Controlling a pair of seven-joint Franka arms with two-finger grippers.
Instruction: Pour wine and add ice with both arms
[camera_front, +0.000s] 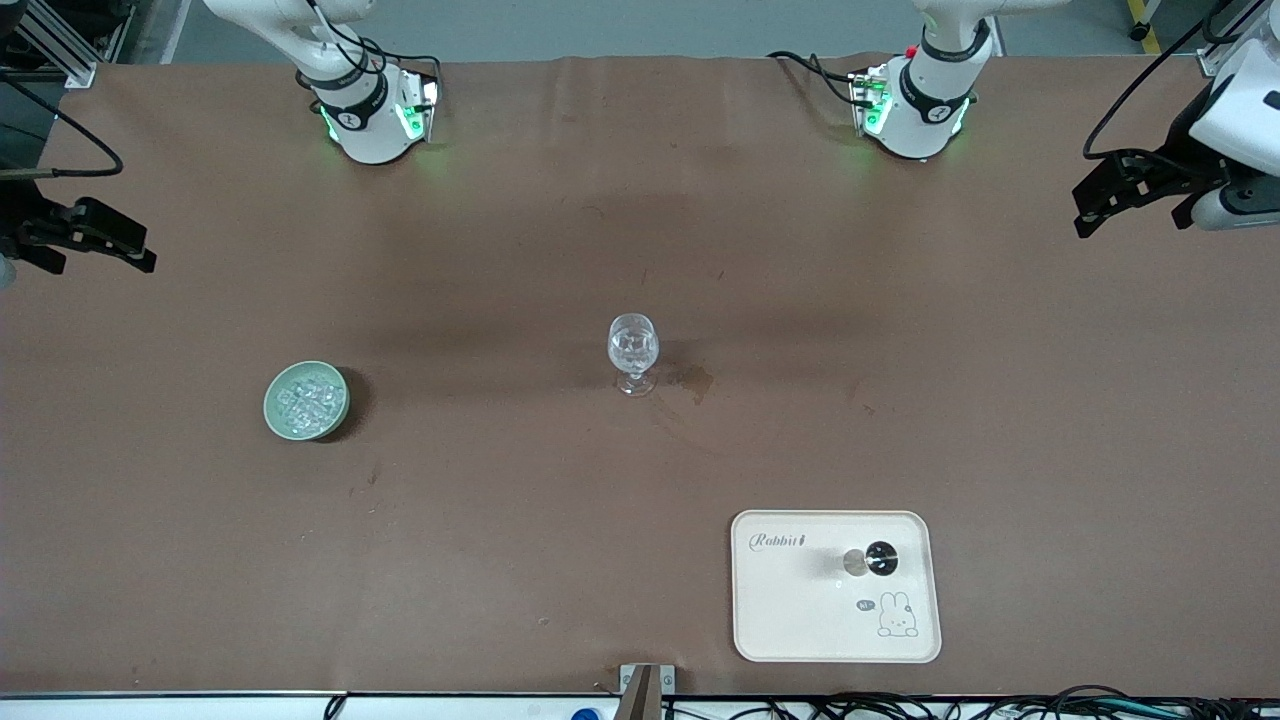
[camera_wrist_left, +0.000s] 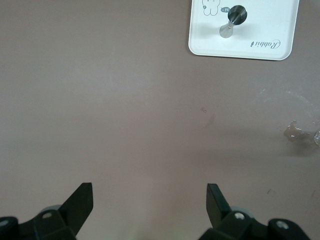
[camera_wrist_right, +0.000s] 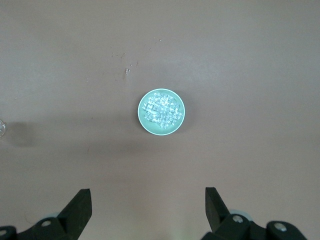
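At the left edge of the front view, the right gripper (camera_front: 85, 240) hangs over the tabletop with its fingers (camera_wrist_right: 80, 205) spread wide and holding nothing; its wrist view looks straight down on the green bowl of ice cubes (camera_wrist_right: 161, 111). That bowl (camera_front: 306, 400) sits in the left-centre of the frame. At centre stands the wine glass (camera_front: 633, 352), upright, with a small wet stain (camera_front: 696, 381) just beside its foot; whether the clear glint in it is ice or bare glass I cannot tell. At lower right a white rabbit tray (camera_front: 790, 620) carries a small metal jigger (camera_front: 872, 560). At the right edge the left gripper (camera_front: 1120, 195) hovers, fingers (camera_wrist_left: 82, 200) likewise apart.

Both arms wait drawn back, which fits either a start or a finish. Bowl, glass and tray stand well apart, with open table around each.
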